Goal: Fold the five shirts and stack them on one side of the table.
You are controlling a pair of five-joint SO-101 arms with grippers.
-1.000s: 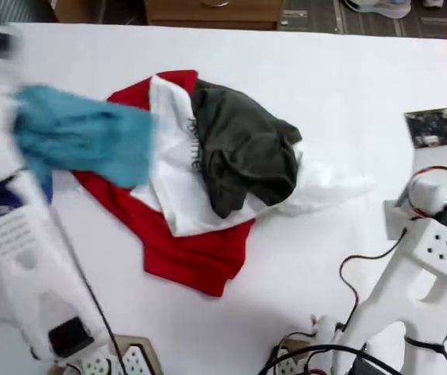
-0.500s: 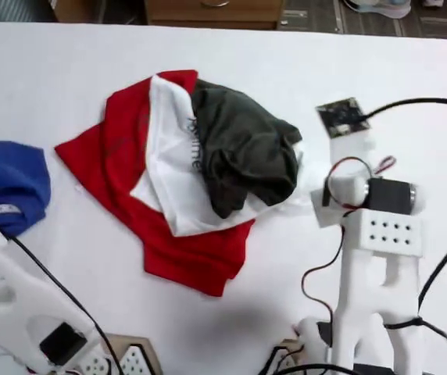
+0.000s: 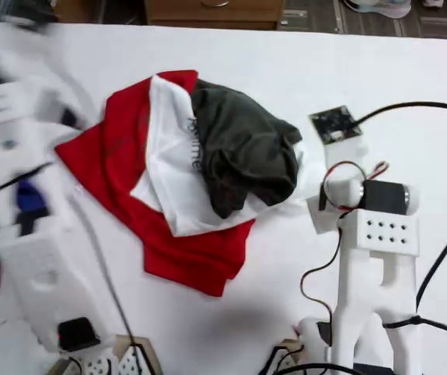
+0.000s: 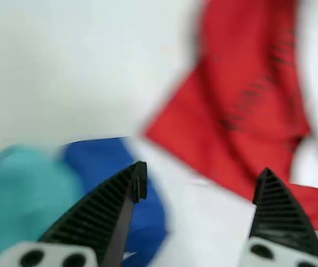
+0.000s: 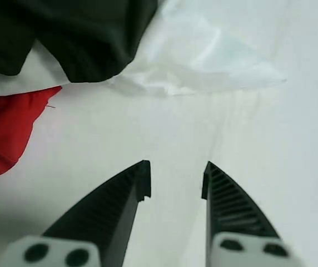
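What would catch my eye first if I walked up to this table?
A crumpled heap in the middle of the table: a red shirt at the bottom, a white shirt over it and a dark shirt on top. At the table's left edge the left gripper hangs open by a blue shirt and a teal shirt; the right gripper is open over bare table beside the heap.

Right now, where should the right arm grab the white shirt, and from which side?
Probably the loose flap of the white shirt, lying thin on the table past the dark shirt. Come in over bare table from where the right gripper is: that flap is uncovered, the rest partly under it.
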